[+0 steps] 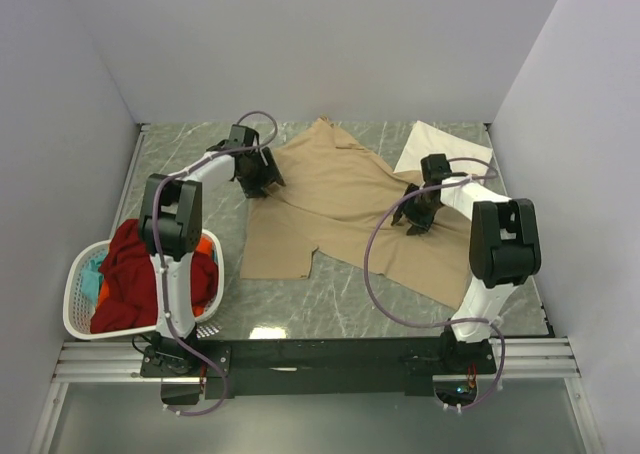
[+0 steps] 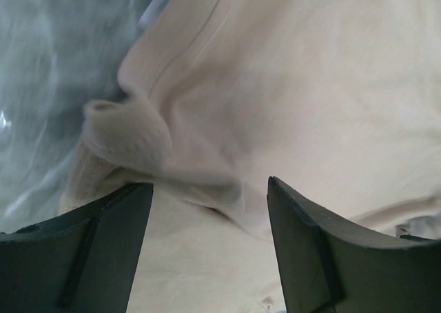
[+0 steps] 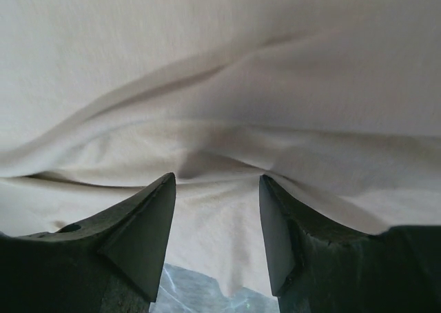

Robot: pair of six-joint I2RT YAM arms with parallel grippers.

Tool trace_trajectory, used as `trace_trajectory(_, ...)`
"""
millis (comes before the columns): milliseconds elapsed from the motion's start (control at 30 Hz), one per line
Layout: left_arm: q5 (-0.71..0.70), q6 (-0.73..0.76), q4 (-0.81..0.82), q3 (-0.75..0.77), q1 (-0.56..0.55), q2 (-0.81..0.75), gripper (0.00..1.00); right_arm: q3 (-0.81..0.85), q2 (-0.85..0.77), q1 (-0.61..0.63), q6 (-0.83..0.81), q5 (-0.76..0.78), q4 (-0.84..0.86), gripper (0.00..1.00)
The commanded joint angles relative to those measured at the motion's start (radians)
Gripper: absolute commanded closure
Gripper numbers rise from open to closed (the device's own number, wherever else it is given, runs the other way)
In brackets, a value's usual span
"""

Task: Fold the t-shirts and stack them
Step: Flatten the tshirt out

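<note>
Desk [image 1: 330,309]: grey-green marbled top, white walls on three sides, both arm bases bolted along near edge.
Tan t-shirt [image 1: 330,199]: spread open over middle of desk, topmost point reaching far edge, lowest part stretching toward near right corner; rumpled, not folded.
Cream-white t-shirt [image 1: 438,142]: folded flat at far right corner, meeting the tan cloth along one side; touching or tucked under, cannot tell which.
Left pincer [image 1: 257,179]: down at left border of tan t-shirt, toward far left part of desk; jaws spread wide, gripping nothing.
Left fingers [image 2: 103,244]: dark, well apart, with a rolled bunch of tan hem just ahead and between; bare desk visible beyond the cloth on the left of that view.
Right pincer [image 1: 415,217]: low over right part of tan t-shirt, near right edge of desk; jaws partly open, closed on nothing.
Right fingers [image 3: 138,237]: tips just at a raised ridge of tan cloth, long crease running across above; contact with the cloth not clear; sliver of desk showing under the hem between them.
Laundry basket [image 1: 72,296]: white plastic, at near left corner, beside left arm's base.
Red t-shirt [image 1: 125,274]: heaped high in basket.
Orange t-shirt [image 1: 205,246]: peeking out on basket's right side, behind left arm.
Teal t-shirt [image 1: 92,272]: small patch at basket's left side, next to the red.
</note>
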Motion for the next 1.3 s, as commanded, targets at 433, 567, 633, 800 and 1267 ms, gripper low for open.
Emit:
trace_trajectory(433, -0.030, 0.049, -0.126, 0.416, -0.029, 0.234, 0.28, 0.285, 0.163, -0.064, -0.074, 0.040, -0.125, 0.42)
trace_trajectory(567, -0.082, 0.067, -0.123, 0.444, -0.058, 0.192, 0.28, 0.319, 0.151, -0.064, -0.087, 0.037, -0.140, 0.42)
trace_trajectory(633, -0.111, 0.067, -0.118, 0.425, -0.066, 0.153, 0.28, 0.338, 0.140, -0.066, -0.094, 0.034, -0.146, 0.42)
trace_trajectory(800, -0.243, 0.063, -0.078, 0.279, -0.086, -0.070, 0.27, 0.363, 0.098, -0.066, -0.102, 0.014, -0.152, 0.42)
trace_trajectory(1267, -0.427, 0.077, -0.226, -0.246, -0.147, -0.480, 0.49, 0.293, -0.024, -0.043, -0.084, -0.056, -0.097, 0.43)
